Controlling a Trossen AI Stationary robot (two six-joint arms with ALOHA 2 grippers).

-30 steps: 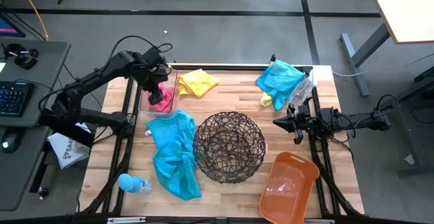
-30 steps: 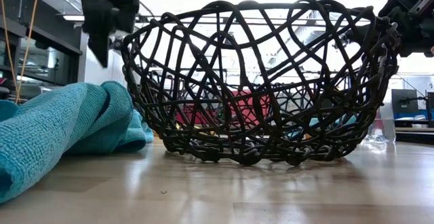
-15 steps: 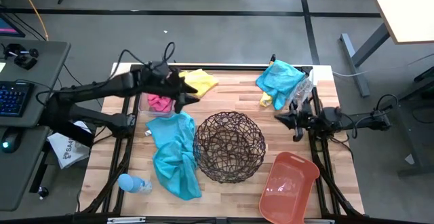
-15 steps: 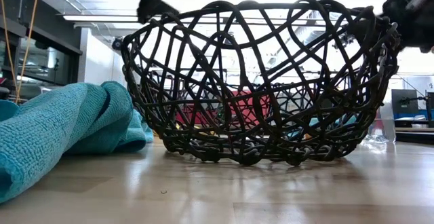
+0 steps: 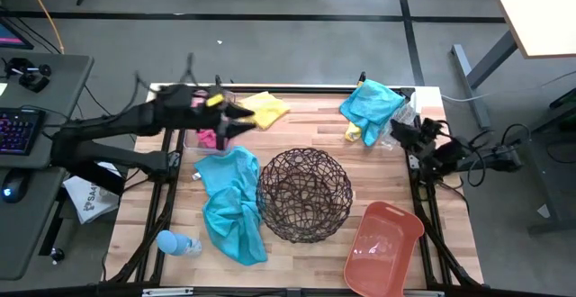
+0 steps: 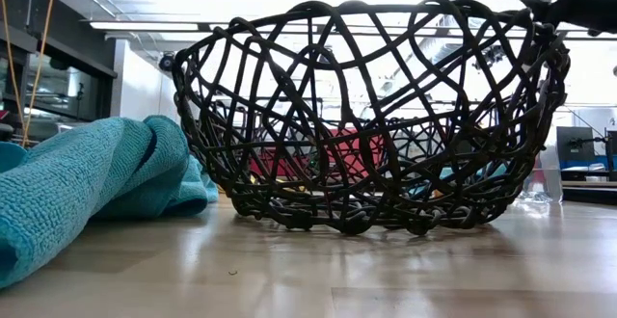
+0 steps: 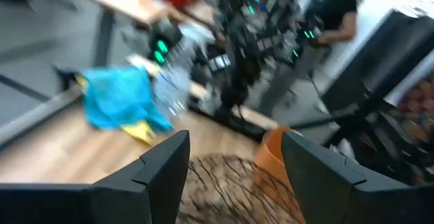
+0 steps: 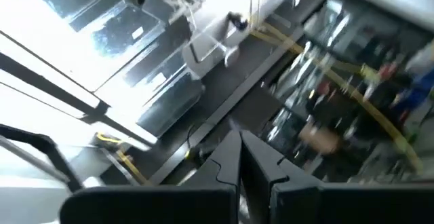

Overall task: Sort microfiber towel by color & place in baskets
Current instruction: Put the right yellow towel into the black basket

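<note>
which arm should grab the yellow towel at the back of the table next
Left, probably. The left gripper is open beside the yellow towel, just past the clear bin. The right gripper is shut, across the table.

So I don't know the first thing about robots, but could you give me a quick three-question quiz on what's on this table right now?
1. Which container holds the pink towel? A) the wire basket B) the clear bin C) the orange tub
2. True or false: the left arm's jaws are shut on the yellow towel.
3. How many teal towels lie on the table outside every container?

Key
1. B.
2. False. The left arm is near the clear bin, and its jaws stand open and empty. The right arm is moving at the table's right edge.
3. Two: one beside the wire basket and one at the far right corner.
</note>
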